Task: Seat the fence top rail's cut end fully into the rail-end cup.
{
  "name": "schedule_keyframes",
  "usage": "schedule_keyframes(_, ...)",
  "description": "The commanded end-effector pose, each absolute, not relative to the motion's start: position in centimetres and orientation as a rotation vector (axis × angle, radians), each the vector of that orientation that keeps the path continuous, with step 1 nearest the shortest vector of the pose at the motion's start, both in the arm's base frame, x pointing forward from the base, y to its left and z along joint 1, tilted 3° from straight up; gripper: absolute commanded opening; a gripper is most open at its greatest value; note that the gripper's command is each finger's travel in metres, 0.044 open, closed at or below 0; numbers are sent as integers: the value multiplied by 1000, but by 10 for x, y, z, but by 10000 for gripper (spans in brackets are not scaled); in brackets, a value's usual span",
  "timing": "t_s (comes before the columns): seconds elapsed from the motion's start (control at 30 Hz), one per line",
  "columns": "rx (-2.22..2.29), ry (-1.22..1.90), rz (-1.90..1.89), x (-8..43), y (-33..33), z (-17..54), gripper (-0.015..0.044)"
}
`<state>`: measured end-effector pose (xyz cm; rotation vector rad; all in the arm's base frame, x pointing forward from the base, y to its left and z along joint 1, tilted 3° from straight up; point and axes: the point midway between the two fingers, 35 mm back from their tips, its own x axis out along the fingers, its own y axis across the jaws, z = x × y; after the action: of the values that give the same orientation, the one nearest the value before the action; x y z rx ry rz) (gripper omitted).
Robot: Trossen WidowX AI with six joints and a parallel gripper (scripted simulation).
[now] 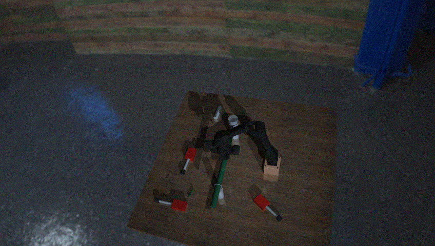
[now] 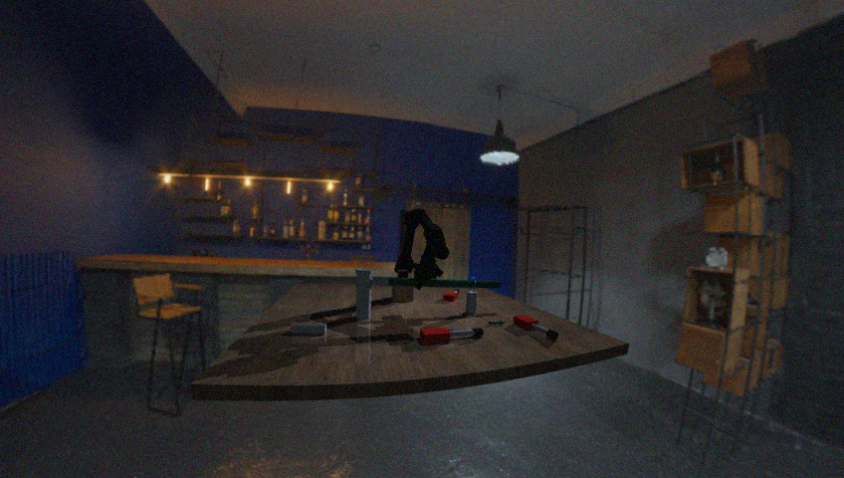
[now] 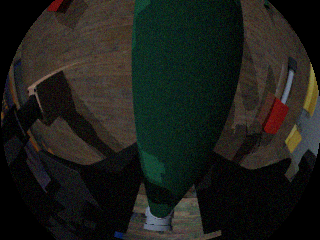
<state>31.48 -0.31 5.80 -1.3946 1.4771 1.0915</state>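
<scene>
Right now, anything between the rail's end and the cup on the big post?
Nothing visible. The hand is shut on the green rail, which points at the big post. The arm doesn't hide the cup itself from above.

Black arm (image 2: 421,245) stood at bench (image 2: 408,360) rear, tool (image 2: 421,278) clamped on green rail (image 2: 453,283) held level beside grey post (image 2: 362,293). Red-handled tools (image 2: 450,335) lay nr front.
</scene>
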Motion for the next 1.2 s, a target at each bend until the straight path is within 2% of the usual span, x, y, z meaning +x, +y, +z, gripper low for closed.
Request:
schedule_keyframes(0.0,-1395,1476,1091,315,-5,58,0)
schedule_keyframes(1.17,-1397,1479,1089,315,-34,60,0)
